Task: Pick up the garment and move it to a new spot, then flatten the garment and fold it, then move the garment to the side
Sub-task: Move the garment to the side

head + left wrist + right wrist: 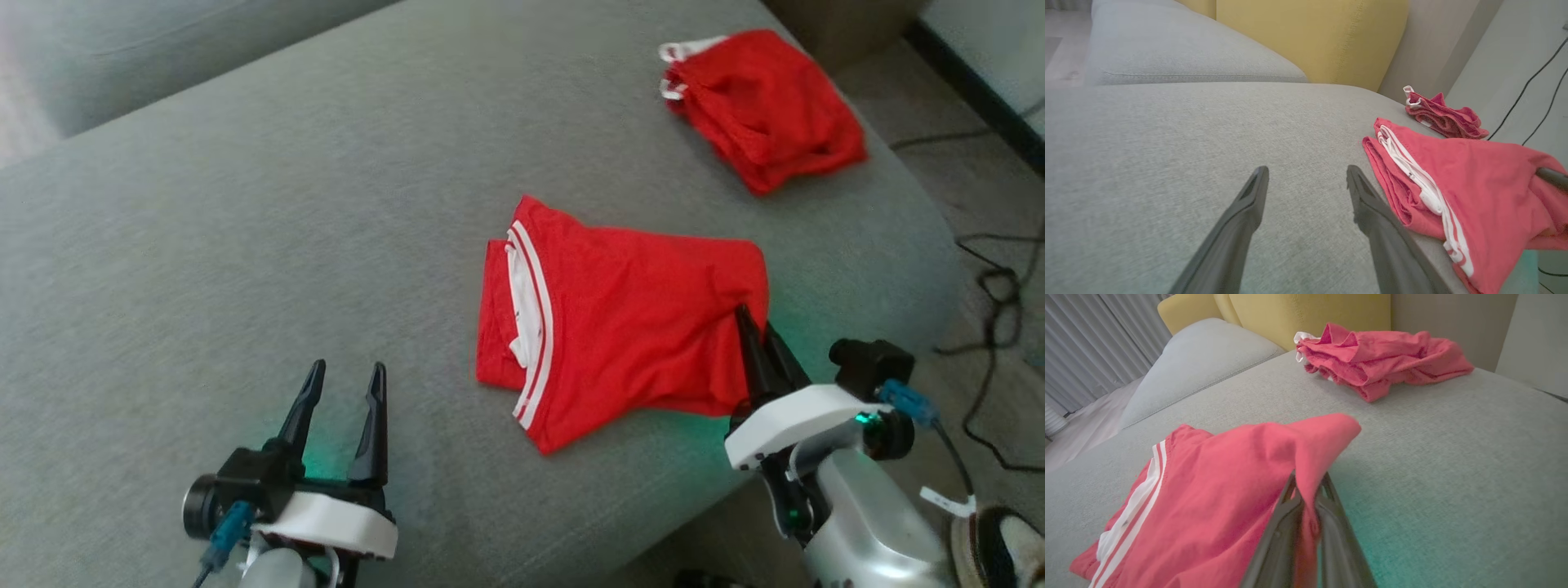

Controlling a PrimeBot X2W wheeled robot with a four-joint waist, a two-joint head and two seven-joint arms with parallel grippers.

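The red shorts lie folded near the middle of the grey sofa seat, their white-striped band on the side toward the left tool. The right tool is closed on the shorts' right edge, and that corner of cloth is raised off the seat and drapes over its dark fingers. The left tool hovers over bare upholstery just beside the shorts, its fingers spread apart and holding nothing. A second red garment sits bunched at the seat's far right corner, well apart from the shorts.
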